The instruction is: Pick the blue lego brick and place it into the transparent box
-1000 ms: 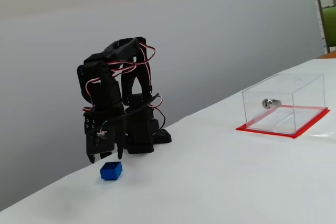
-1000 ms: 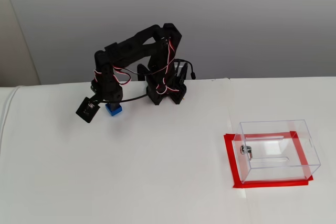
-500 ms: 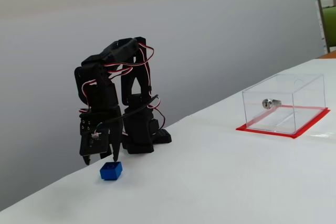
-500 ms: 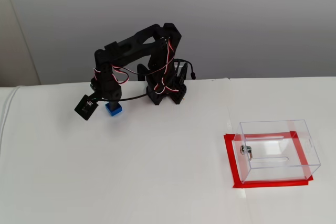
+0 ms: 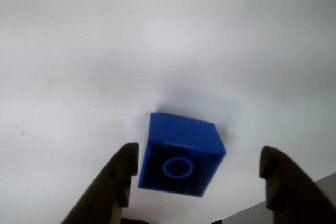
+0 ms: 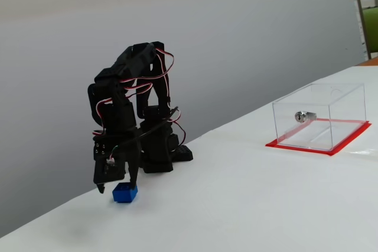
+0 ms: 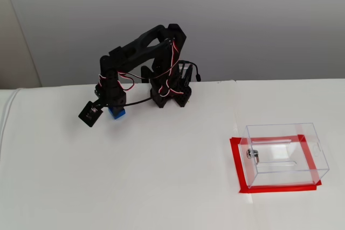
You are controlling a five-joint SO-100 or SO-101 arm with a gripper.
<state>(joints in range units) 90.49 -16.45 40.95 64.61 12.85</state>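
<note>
While bent low, arm (image 6: 127, 87), spread jaws flanking blue lego brick (image 5: 181, 155).

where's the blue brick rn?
On the table, between the open gripper's fingers in the wrist view: brick. In a fixed view it sits far left of the box.

In a fixed view the lego brick (image 6: 124, 193) sits lower left on the table (image 6: 248, 205), under the gripper (image 6: 117, 187); the box (image 6: 319, 116) stands far right
</note>
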